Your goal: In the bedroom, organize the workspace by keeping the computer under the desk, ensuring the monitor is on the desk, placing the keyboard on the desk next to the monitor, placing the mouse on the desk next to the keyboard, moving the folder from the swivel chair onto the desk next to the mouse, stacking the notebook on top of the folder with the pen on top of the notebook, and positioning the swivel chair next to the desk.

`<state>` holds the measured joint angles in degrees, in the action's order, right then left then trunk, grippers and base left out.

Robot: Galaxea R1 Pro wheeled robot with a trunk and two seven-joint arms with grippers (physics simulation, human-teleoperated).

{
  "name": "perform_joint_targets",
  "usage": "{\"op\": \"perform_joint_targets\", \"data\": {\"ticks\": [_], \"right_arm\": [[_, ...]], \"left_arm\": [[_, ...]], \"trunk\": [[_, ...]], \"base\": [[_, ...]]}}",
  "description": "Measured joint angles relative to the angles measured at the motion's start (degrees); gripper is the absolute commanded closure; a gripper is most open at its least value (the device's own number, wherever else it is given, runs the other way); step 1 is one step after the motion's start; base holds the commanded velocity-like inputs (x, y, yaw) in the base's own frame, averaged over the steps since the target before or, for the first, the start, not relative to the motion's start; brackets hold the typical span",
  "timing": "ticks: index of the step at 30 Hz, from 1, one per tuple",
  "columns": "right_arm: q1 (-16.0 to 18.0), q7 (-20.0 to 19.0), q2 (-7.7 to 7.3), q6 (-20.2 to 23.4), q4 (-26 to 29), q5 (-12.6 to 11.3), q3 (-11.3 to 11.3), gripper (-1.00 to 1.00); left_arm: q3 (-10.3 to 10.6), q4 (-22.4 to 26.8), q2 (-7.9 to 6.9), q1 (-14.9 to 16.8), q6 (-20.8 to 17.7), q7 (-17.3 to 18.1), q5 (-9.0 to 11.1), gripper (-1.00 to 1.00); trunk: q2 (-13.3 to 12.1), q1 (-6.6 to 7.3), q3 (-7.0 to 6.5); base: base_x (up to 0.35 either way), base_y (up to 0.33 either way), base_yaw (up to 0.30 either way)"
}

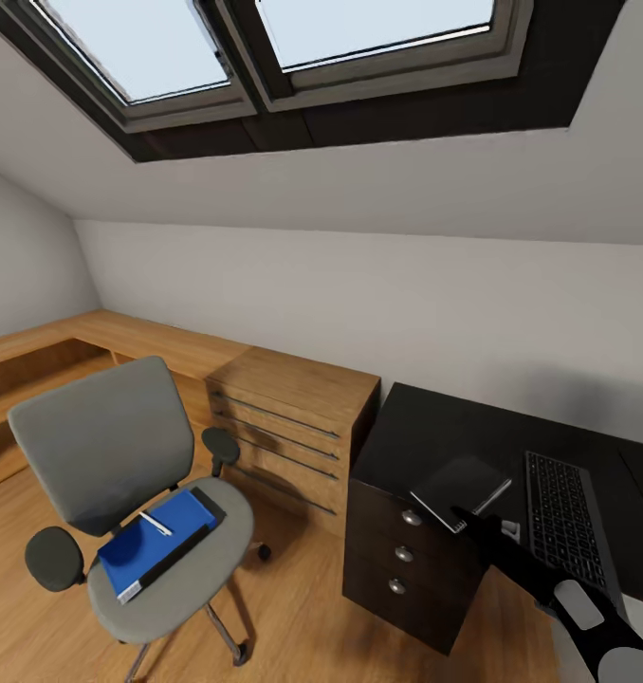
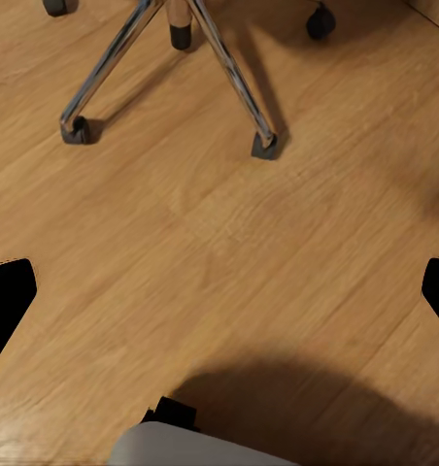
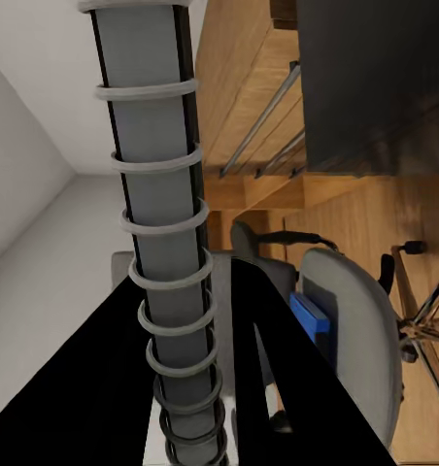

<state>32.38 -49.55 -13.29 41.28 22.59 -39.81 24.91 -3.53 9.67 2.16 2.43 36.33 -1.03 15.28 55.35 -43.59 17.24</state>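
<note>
Gripping the spiral-bound notebook (image 1: 461, 492) over the desk (image 1: 426, 432) corner beside the keyboard (image 1: 563, 519), right gripper (image 1: 466, 521) fingers closed on it, left gripper (image 2: 219, 291) spread, empty.

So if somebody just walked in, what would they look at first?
Probably the bright blue flat folder lying on the seat of the grey upholstered swivel chair, with a small white pen on top of it. Next, the glossy black desk on the right, where the robot's black right hand grips a dark spiral-bound notebook beside the slim dark grey keyboard.
</note>
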Motion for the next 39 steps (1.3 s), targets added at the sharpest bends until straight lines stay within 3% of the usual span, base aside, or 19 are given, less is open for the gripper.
{"op": "perform_joint_targets", "data": {"ticks": [22,39], "right_arm": [[0.00,-0.01,0.13,0.01,-1.54,0.08,-0.08,1.00],[0.00,-0.01,0.10,-0.02,-1.64,0.05,-0.05,1.00]], "left_arm": [[-0.05,0.01,0.06,-0.01,0.02,-0.36,0.14,-1.00],[-0.08,0.01,0.09,0.00,0.03,-0.48,0.16,-1.00]], "trunk": [[0.00,0.03,0.00],[6.81,-3.70,3.05]], "base": [[-0.040,0.000,0.000],[0.000,0.000,0.000]]}}
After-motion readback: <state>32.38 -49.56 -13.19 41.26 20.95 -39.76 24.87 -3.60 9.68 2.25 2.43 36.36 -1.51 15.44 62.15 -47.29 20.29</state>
